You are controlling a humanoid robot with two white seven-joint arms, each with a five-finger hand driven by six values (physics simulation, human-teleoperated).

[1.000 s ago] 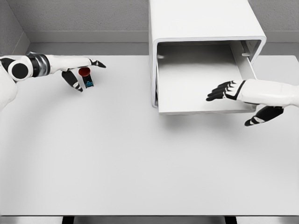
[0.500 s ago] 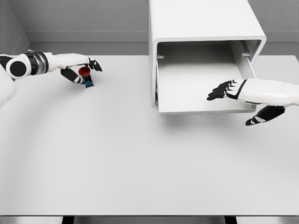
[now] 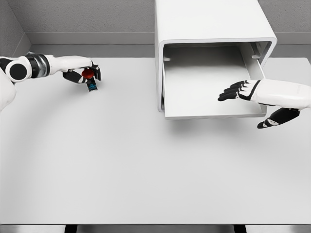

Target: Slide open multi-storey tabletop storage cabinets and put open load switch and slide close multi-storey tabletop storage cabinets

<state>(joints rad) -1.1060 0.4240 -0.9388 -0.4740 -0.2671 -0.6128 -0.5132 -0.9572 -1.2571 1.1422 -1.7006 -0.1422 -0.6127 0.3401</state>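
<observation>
Now: left hand (image 3: 83, 74) at far left of table (image 3: 121, 165), fingers curled around the switch (image 3: 90, 80), red knob showing. Cabinet (image 3: 214, 29) drawer (image 3: 206, 80) pulled out. Right hand (image 3: 243, 91) over the drawer's right side, fingers spread, holding nothing

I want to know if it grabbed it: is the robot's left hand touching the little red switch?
Touching. The head view shows the left hand with fingers curled around the load switch.
</observation>
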